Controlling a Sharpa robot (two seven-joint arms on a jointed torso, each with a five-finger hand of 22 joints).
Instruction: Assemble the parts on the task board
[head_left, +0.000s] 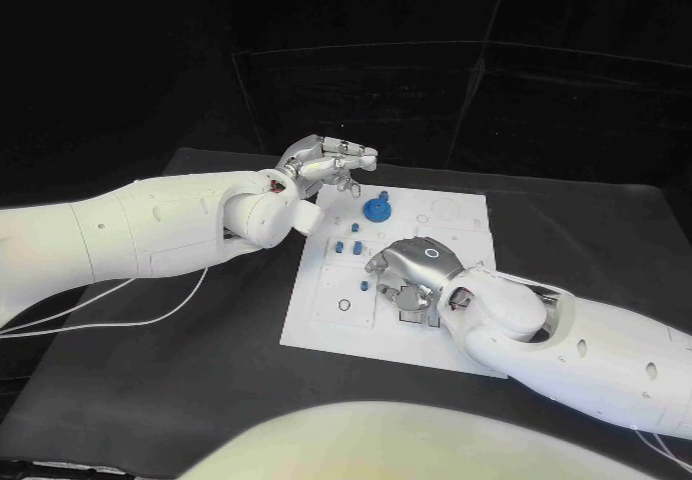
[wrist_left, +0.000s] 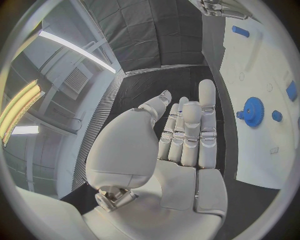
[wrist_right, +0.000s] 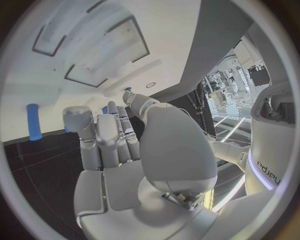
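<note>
- The left hand (head_left: 326, 158) is held apart-fingered and empty at the far left corner of the task board (head_left: 325, 325).
- A blue gear (head_left: 376, 209) is already stood on the board; small blue parts (head_left: 346, 246) lie unassembled.
- The right hand (head_left: 410, 270) is lowered over the board's middle; whether something is gripped cannot be told.

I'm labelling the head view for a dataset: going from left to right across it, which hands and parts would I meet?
Left hand → blue gear → right hand.
</note>
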